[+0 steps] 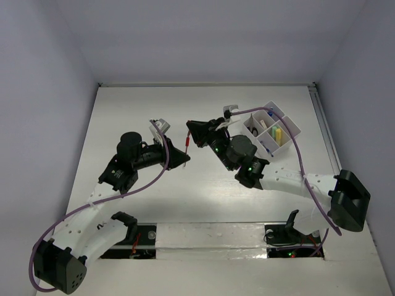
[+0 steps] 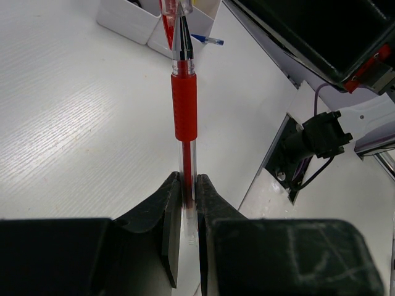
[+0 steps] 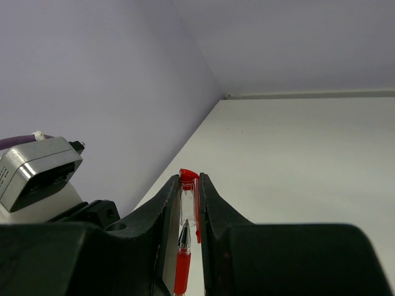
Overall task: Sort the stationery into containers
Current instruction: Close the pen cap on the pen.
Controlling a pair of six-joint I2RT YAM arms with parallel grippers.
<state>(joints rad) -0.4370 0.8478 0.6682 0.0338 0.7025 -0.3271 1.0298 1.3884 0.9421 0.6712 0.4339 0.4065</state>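
Note:
A red pen [image 1: 187,141] hangs above the table between both arms. My left gripper [image 2: 188,185] is shut on the clear rear end of the red pen [image 2: 184,108], whose tip points away toward the right gripper. My right gripper [image 3: 188,185] is shut on the pen's clear cap [image 3: 189,192], which has a red clip. The pen [image 3: 182,265] has its tip right at the cap's open mouth. The white organizer tray [image 1: 295,129] stands at the back right, holding a yellow stick [image 1: 277,134] and a blue pen [image 1: 270,114].
The tray's white wall [image 2: 126,21] lies just beyond the pen tip, with a blue pen [image 2: 207,41] poking out beside it. The table's near edge with gaps and cables [image 1: 203,237] runs by the arm bases. Grey walls enclose the table.

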